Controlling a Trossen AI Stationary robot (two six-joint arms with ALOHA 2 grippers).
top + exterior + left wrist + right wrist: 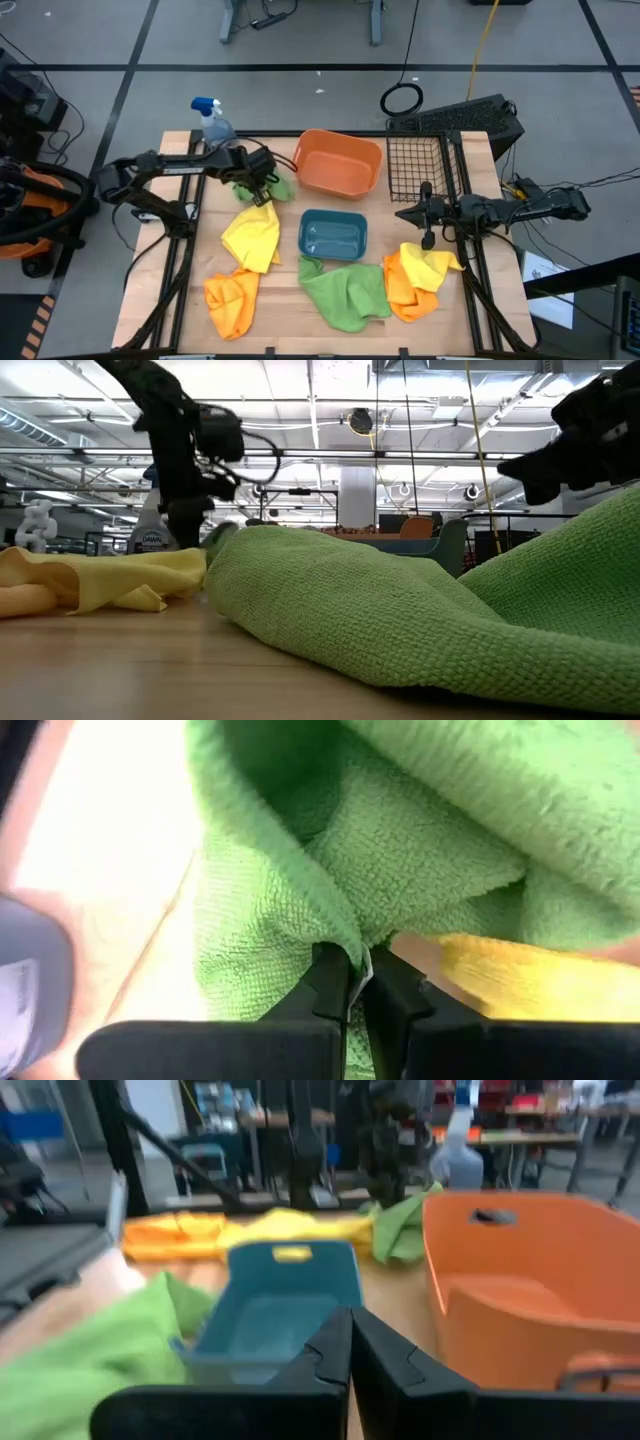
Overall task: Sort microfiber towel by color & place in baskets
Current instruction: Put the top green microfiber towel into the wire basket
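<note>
My left gripper [258, 182] is down on a bright green towel [268, 188] beside the orange tub [340, 162], shut on it; the low view shows the gripper [190, 510] reaching down behind a yellow towel [120, 575]. My right gripper [408, 213] hovers shut and touches nothing, right of the teal tray [333, 235] and in front of the black wire basket [415, 165]. Flat on the table lie a yellow towel [252, 235], an orange towel [232, 300], a second green towel [345, 290], and an orange towel with a yellow one on it [415, 280]. My left gripper pinches a raised fold of the green towel [345, 935] between its two fingers [325, 985], coming from above and pointing down. The rest of the towel lies bunched on the table around the fingers, next to the yellow towel's edge [520, 980].
A clear spray bottle with a blue nozzle [212, 122] stands at the far left corner, close behind my left arm. The orange tub and wire basket line the far edge, with the teal tray mid-table. Towels lie spread across the near half.
</note>
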